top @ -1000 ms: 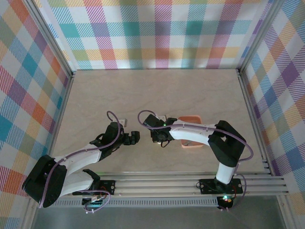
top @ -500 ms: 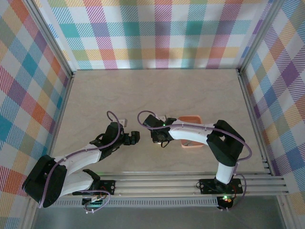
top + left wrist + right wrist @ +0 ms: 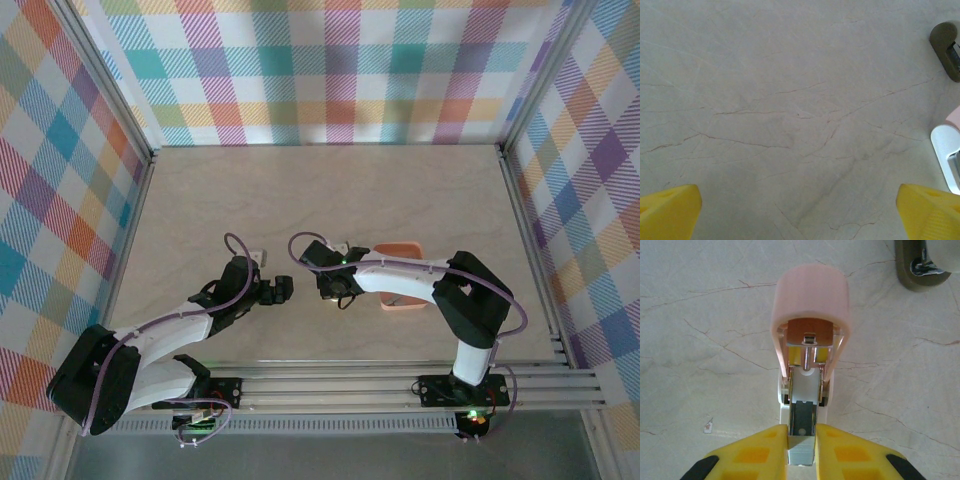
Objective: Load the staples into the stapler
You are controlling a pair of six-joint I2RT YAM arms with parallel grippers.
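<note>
In the right wrist view the pink stapler point(image 3: 811, 295) lies open on the table, its lid swung up. Its white base and bare metal channel point(image 3: 804, 390) run back toward my fingers. My right gripper point(image 3: 801, 450) is shut on a small grey block of staples point(image 3: 801, 456), held right at the near end of that channel. From above, the right gripper point(image 3: 338, 293) covers the stapler. My left gripper point(image 3: 283, 290) sits just left of it, open wide, with bare table between its fingers point(image 3: 799, 215). The stapler's white base point(image 3: 946, 155) shows at that view's right edge.
A salmon-orange tray point(image 3: 400, 290) sits right of the right gripper, partly under its arm. A small grey-white piece point(image 3: 262, 257) lies behind the left gripper. A dark olive rounded object point(image 3: 922, 265) is beyond the stapler. A tiny fleck point(image 3: 708, 426) lies on the table.
</note>
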